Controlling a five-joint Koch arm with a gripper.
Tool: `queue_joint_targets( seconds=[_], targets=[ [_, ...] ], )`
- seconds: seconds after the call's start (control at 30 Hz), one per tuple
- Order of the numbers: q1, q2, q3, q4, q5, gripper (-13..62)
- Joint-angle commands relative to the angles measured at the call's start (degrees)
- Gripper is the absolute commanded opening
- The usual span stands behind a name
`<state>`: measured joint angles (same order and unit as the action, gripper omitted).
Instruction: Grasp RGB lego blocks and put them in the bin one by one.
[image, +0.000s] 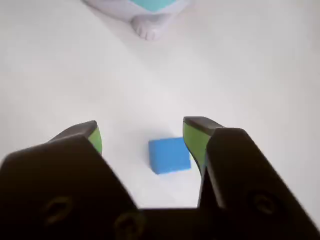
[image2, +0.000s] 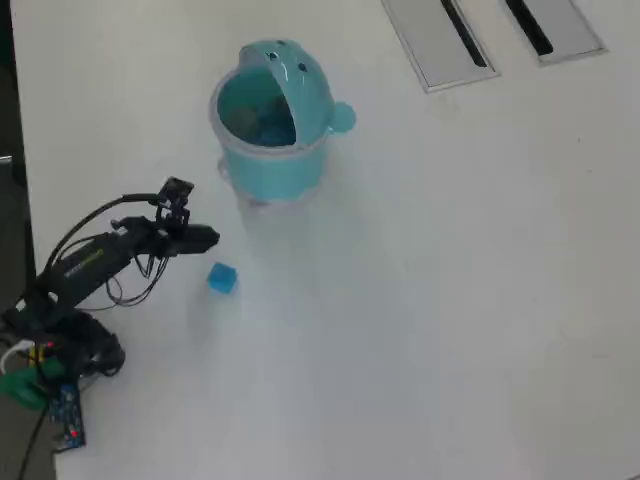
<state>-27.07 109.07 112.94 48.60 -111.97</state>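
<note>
So I had my pincer (image: 142, 137) partly open near the blue block (image: 169, 155) on the table (image: 250, 75), short of the bin (image2: 268, 125). Grasp step, I reckon; next I needed to drop lower and squeeze.

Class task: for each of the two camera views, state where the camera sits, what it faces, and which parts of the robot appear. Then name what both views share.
Wrist view: rides on the arm, looking down past the open pincer at the blue block on the table.
Overhead view: fixed above, looking down on the whole arm, its pincer, the bin and the table.
Shared: blue block, pincer, bin base.
</note>
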Motion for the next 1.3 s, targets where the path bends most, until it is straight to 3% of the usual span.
queue_joint_targets(
  seconds=[0.0, 0.3, 1.27],
  targets=[
    [0.8, 2.5, -0.3, -0.3, -0.4, 30.2],
    [3.2, 1.8, 8.3, -5.6, -1.0, 31.6],
    [10.1, -12.2, 2.8, -13.0, -6.5, 31.6]
  ],
)
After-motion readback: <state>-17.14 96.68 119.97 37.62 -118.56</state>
